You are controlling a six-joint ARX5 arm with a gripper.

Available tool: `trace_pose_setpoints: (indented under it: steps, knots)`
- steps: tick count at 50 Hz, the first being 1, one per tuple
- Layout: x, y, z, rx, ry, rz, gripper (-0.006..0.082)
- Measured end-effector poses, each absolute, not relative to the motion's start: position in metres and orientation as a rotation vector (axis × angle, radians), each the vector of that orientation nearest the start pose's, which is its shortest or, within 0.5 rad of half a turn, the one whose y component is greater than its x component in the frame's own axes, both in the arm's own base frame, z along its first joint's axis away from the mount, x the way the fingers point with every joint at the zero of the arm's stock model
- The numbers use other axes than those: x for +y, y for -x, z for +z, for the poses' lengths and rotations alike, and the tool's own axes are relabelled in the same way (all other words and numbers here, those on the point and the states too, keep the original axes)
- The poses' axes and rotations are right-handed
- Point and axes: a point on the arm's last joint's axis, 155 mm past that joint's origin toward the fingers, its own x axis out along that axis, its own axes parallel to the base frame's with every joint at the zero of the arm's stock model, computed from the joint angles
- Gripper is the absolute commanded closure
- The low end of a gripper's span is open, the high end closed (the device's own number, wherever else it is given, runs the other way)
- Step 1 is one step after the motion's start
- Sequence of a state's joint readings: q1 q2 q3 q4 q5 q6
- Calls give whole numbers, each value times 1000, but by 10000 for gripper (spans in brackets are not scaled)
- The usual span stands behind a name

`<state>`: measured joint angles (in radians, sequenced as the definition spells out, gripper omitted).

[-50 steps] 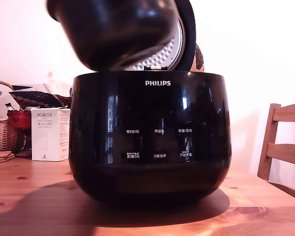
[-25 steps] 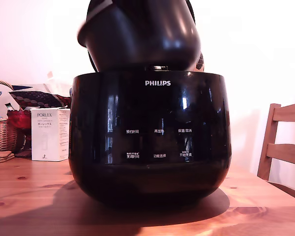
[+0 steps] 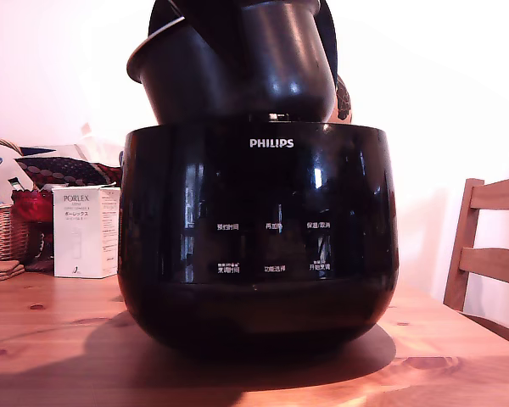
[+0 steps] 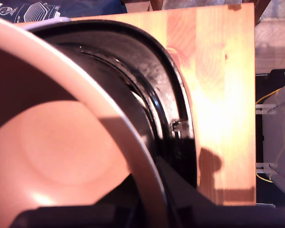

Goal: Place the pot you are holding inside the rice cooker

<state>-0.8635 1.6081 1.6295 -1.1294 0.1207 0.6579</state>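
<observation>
Where the pine tabletop ran nearest the exterior camera, I saw bare knotty boards with the cooker's shadow spread across them. One rice cooker stood on it, glossy black, filling the middle of that view, its white logo and button labels facing me. Above its front rim sat one pot, tilted, its flared rim slanting down toward the exterior view's left and its rounded bottom dipping behind the cooker's edge; I could not tell whether it touched the cooker. Behind the pot rose the cooker's open lid, only a dark sliver showing.

In the wrist view the pot's pale, pinkish-lit inside filled much of the picture, its rim curving just beside the cooker's black rim, with little gap between them. Beyond that lay the table's far edge and a dark drop with yellow cable.

I could not make out the gripper's fingers in either view, so I cannot tell its grasp.

Farther back at the exterior view's left stood one white box, one wicker basket, and a red item. At the right, one wooden chair stood beside the table, against a bright plain wall.
</observation>
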Motion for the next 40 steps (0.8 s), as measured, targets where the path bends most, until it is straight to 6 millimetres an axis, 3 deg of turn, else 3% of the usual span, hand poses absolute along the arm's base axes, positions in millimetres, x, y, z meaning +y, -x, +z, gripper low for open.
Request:
trace_pose_setpoints:
  steps: [40]
  knots:
    - [-315, -236, 198, 785, -952, -1248, 791]
